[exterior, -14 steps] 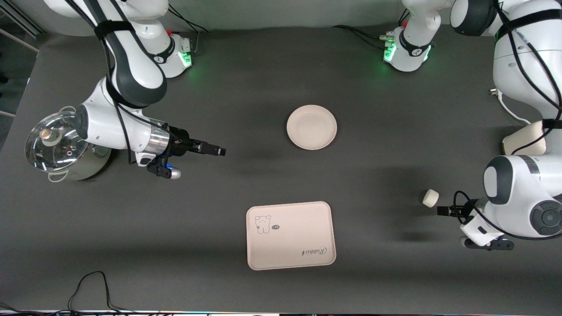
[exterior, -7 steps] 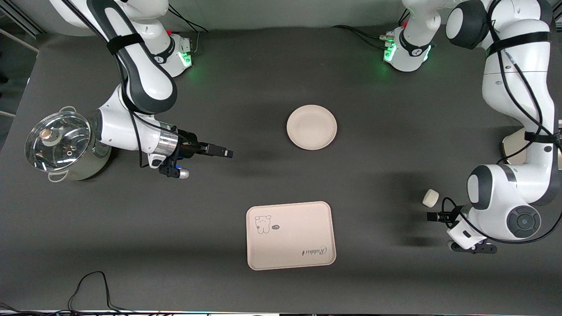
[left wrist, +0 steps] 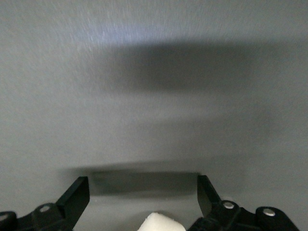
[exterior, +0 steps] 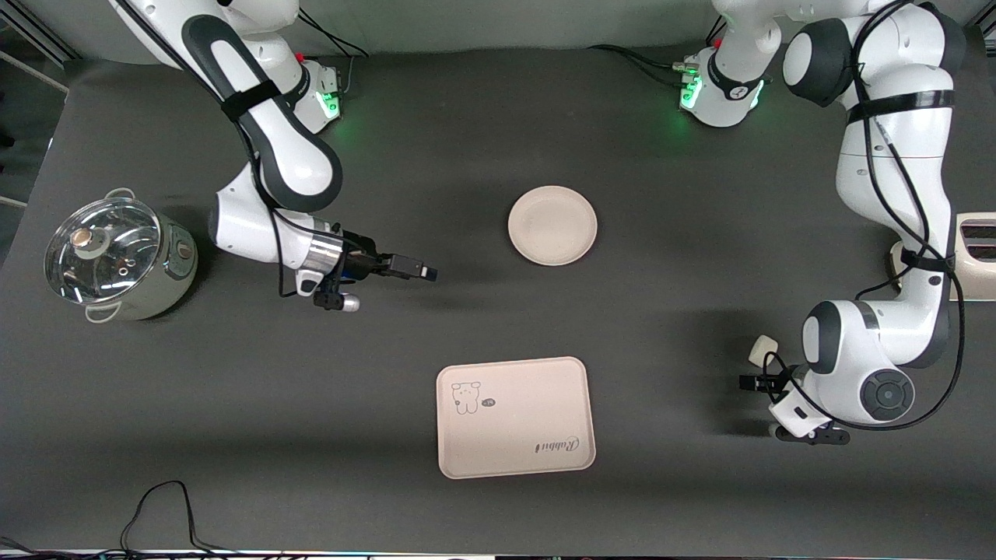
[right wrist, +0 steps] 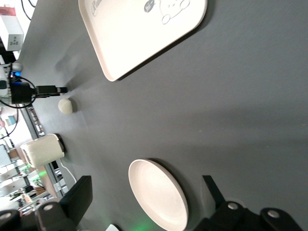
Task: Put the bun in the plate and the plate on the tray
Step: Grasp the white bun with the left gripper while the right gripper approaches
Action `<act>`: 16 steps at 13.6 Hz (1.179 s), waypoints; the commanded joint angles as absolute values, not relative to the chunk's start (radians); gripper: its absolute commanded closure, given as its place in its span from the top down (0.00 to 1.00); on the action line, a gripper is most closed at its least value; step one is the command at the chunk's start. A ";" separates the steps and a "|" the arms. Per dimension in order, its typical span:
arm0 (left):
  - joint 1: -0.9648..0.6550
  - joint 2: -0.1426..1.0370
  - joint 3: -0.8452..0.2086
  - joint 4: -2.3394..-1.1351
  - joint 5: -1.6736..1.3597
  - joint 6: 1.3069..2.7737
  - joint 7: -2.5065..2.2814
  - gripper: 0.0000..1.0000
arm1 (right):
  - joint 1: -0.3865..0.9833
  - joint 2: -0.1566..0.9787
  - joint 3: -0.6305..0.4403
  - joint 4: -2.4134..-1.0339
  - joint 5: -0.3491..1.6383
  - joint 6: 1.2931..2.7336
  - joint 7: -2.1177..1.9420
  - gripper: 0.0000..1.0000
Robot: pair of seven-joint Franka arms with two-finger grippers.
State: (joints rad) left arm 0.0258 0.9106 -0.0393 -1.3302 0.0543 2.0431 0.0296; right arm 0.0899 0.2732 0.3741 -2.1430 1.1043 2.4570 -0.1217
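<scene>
Plate (right wrist: 159,194) near open right pincer (right wrist: 147,197); tray (right wrist: 139,31), bun (right wrist: 65,106) apart.

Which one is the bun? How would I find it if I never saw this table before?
Start at the dark table and go to the left arm's end, where the open left gripper hangs. Right beside it lies the bun, a tiny off-white rounded lump. It is far smaller than the round cream plate or the rectangular cream tray with a bear drawing.
</scene>
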 commanded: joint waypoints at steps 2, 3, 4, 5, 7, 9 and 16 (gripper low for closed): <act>0.017 0.804 -0.034 -1.463 0.052 2.028 0.034 1.00 | 0.092 0.255 0.388 -2.206 1.163 2.471 -0.198 1.00; 0.021 0.787 -0.034 -1.485 0.052 2.028 0.040 1.00 | 0.091 0.252 0.391 -2.218 1.163 2.470 -0.199 1.00; 0.026 0.770 -0.034 -1.506 0.054 2.026 0.046 1.00 | 0.092 0.252 0.391 -2.220 1.163 2.470 -0.199 1.00; 0.025 0.749 -0.034 -1.534 0.054 2.031 0.046 1.00 | 0.092 0.255 0.397 -2.218 1.163 2.471 -0.199 1.00; 0.025 0.733 -0.034 -1.574 0.054 2.049 0.044 1.00 | 0.092 0.270 0.403 -2.212 1.163 2.483 -0.202 1.00; 0.022 0.710 -0.035 -1.621 0.046 2.071 0.041 0.99 | 0.092 0.284 0.405 -2.206 1.164 2.510 -0.210 1.00; 0.025 0.703 -0.035 -1.628 0.046 2.085 0.046 0.34 | 0.106 0.285 0.405 -2.186 1.224 2.542 -0.242 1.00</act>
